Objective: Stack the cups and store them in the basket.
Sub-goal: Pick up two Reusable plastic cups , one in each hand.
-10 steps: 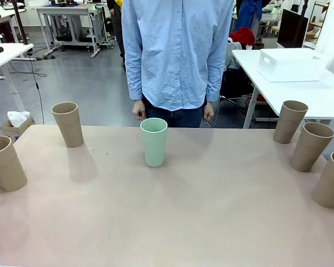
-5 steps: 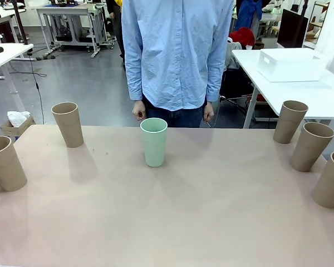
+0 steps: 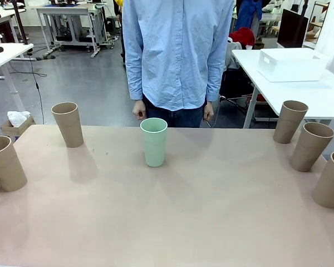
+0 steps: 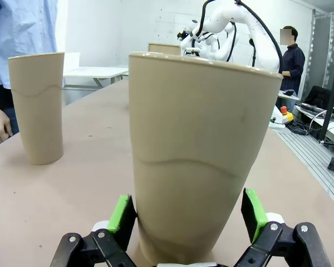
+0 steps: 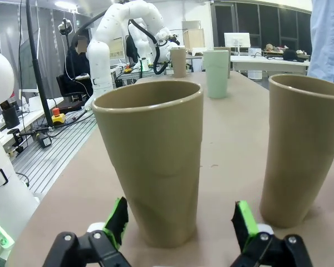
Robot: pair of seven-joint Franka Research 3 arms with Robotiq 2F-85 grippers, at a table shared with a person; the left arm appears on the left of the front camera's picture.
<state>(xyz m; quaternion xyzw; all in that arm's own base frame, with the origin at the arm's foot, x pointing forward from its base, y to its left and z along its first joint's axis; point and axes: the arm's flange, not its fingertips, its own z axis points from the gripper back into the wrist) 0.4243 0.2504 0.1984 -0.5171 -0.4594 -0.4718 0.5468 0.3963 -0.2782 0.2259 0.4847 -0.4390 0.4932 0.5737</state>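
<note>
Front view: the mint cup (image 3: 154, 142) stands mid-table before the person (image 3: 177, 50). Two of the tan cups (image 3: 68, 124) stand at left and three at right. The basket (image 3: 292, 65) sits on a side table (image 3: 328, 97) at far right.

Left wrist view: the left gripper (image 4: 188, 216), jaws spread, straddles a tan cup (image 4: 197, 150).

Right wrist view: the right gripper (image 5: 181, 221), likewise released, brackets another tan cup (image 5: 150, 161).

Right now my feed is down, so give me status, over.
Left claw open around a tan cup. Right claw open around a second cup. Nothing stacked; basket on side table. Person standing back.
</note>
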